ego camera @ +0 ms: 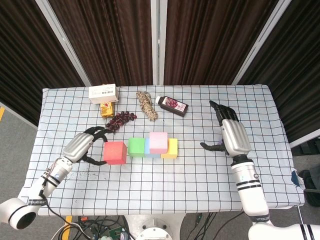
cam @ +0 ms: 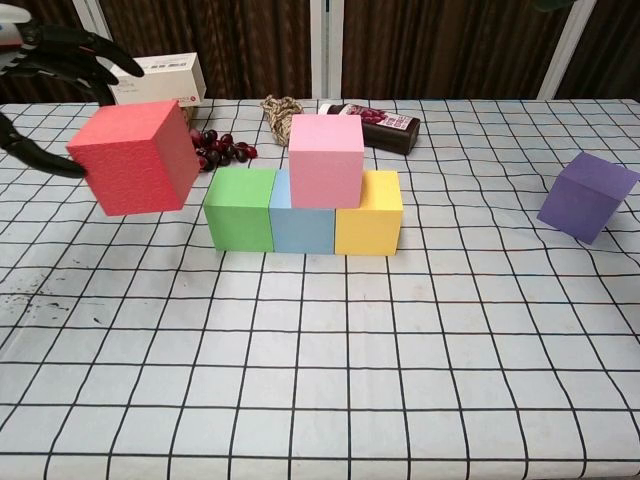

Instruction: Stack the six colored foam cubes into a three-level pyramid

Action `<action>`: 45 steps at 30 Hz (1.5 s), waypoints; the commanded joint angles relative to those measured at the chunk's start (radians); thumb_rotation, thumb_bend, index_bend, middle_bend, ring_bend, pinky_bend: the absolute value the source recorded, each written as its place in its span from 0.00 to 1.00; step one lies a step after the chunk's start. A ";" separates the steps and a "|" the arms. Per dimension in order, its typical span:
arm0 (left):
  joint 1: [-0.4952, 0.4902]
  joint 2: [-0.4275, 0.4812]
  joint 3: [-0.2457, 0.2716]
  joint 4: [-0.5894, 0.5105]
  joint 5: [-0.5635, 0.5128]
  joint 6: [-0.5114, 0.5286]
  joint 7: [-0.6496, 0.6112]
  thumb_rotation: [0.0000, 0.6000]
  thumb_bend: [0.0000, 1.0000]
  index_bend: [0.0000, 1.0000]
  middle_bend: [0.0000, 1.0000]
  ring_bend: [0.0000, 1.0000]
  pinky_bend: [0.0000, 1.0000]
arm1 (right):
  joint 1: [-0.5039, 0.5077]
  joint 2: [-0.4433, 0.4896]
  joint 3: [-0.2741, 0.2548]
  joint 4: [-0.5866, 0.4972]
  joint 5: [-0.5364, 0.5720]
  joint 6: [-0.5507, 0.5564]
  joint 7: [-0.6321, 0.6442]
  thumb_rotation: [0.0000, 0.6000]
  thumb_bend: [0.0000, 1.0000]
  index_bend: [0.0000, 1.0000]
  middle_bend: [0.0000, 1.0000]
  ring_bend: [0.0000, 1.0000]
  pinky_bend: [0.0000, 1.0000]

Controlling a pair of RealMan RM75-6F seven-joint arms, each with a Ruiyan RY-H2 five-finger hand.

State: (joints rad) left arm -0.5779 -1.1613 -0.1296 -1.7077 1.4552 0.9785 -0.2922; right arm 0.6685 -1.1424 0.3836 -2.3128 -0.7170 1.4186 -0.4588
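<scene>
The left hand point(ego camera: 84, 143) is gripping the red cube point(ego camera: 115, 152) from its outer side, fingers at its back side and thumb low. In the chest view the red cube point(cam: 134, 157) is hanging in the air, tilted a little, just left of the green cube point(cam: 240, 208).

Next come the three bottom cubes, sitting in a row and touching: green, then blue point(cam: 302, 223), then yellow point(cam: 368, 212). The pink cube point(cam: 326, 160) is sitting on top of them, over the blue one and partly over the yellow one. The spot on top of green and blue is looking bare.

Here is the thing that matters most for the next move. The free spot is lying to the right of the red cube and a bit higher than its bottom edge. So I am guessing the left hand needs to lift a little and go right, until red is touching pink. The left hand is the nearer one for this job.

Far to the right, the purple cube point(cam: 587, 196) is sitting alone on the table point(ego camera: 280, 110), turned at an angle. The right hand point(ego camera: 231, 134) is hanging above it with fingers spread and nothing in them. Purple is probably going on the very top later.

At the back are a white box point(ego camera: 103, 92), grapes point(ego camera: 120, 120), a rope point(ego camera: 146, 105) and a dark bottle point(ego camera: 172, 105).
</scene>
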 commanded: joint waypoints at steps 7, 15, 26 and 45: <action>-0.087 -0.100 -0.066 0.008 -0.153 -0.065 0.162 1.00 0.02 0.18 0.43 0.12 0.15 | -0.086 0.081 -0.051 0.028 -0.115 -0.072 0.146 1.00 0.00 0.00 0.11 0.04 0.00; -0.134 -0.160 -0.085 0.078 -0.189 -0.084 0.193 1.00 0.02 0.18 0.43 0.13 0.15 | -0.104 0.093 -0.065 0.045 -0.157 -0.077 0.171 1.00 0.00 0.00 0.11 0.02 0.00; -0.175 -0.218 -0.089 0.146 -0.218 -0.125 0.176 1.00 0.02 0.18 0.43 0.14 0.15 | -0.113 0.107 -0.067 0.049 -0.173 -0.091 0.193 1.00 0.00 0.00 0.10 0.01 0.00; -0.201 -0.252 -0.090 0.181 -0.228 -0.118 0.194 1.00 0.02 0.18 0.43 0.14 0.14 | -0.122 0.115 -0.082 0.070 -0.174 -0.112 0.199 1.00 0.00 0.00 0.10 0.01 0.00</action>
State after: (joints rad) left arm -0.7775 -1.4125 -0.2177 -1.5255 1.2291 0.8617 -0.0937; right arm 0.5457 -1.0276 0.3026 -2.2435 -0.8922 1.3079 -0.2584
